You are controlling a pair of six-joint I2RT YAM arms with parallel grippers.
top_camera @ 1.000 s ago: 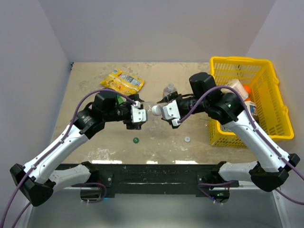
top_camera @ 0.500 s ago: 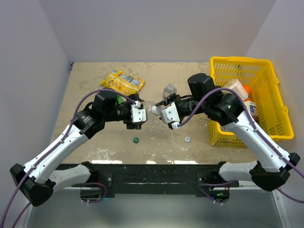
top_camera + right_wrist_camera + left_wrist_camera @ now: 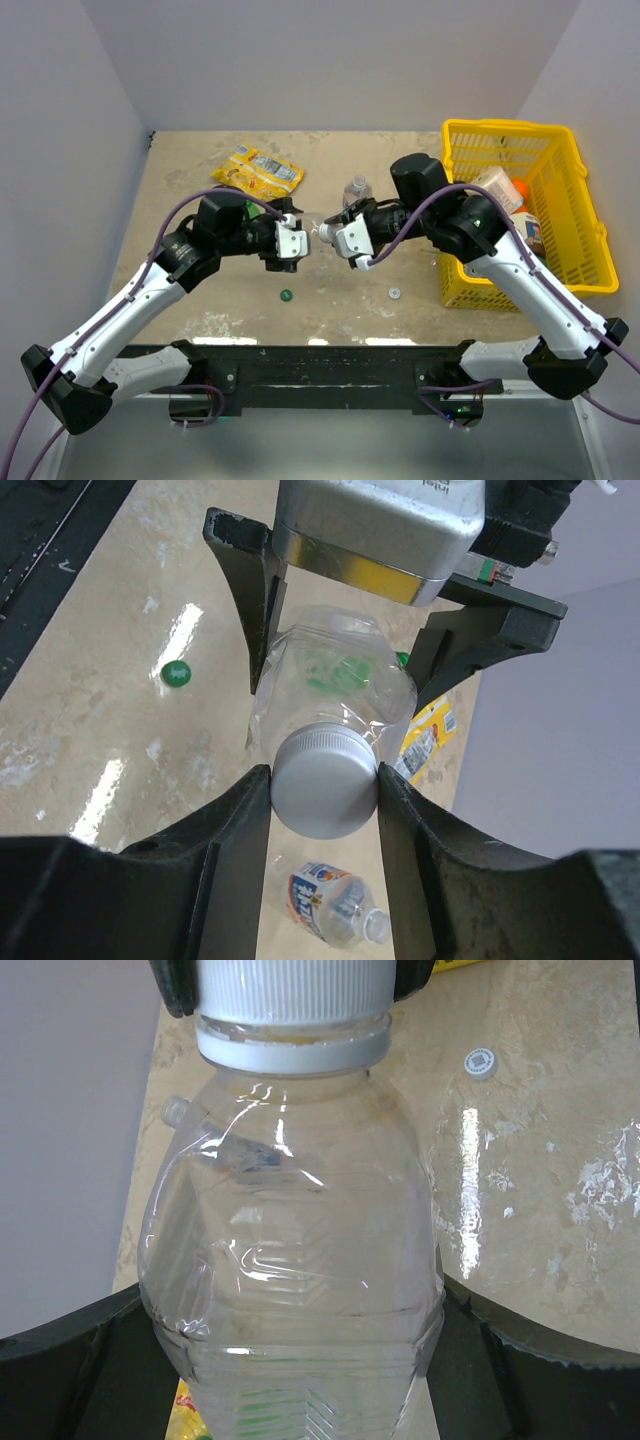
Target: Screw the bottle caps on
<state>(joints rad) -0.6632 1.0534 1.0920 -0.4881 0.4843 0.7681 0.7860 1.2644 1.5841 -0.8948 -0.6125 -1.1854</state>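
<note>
My left gripper is shut on a clear bottle, held level above the table with its neck toward the right arm. A white cap sits on that neck. My right gripper is shut on the cap, with both fingers against its ribbed sides. In the top view the two grippers meet at the bottle. A dark green cap and a white cap lie loose on the table. A second clear bottle with a printed label lies behind the grippers, uncapped.
A yellow snack packet lies at the back left. A yellow basket with bulkier containers stands at the right, beside my right arm. Pale walls close the table at the back and both sides.
My right gripper has closed its fingers on the white cap. The left arm and bottle have stayed still.
</note>
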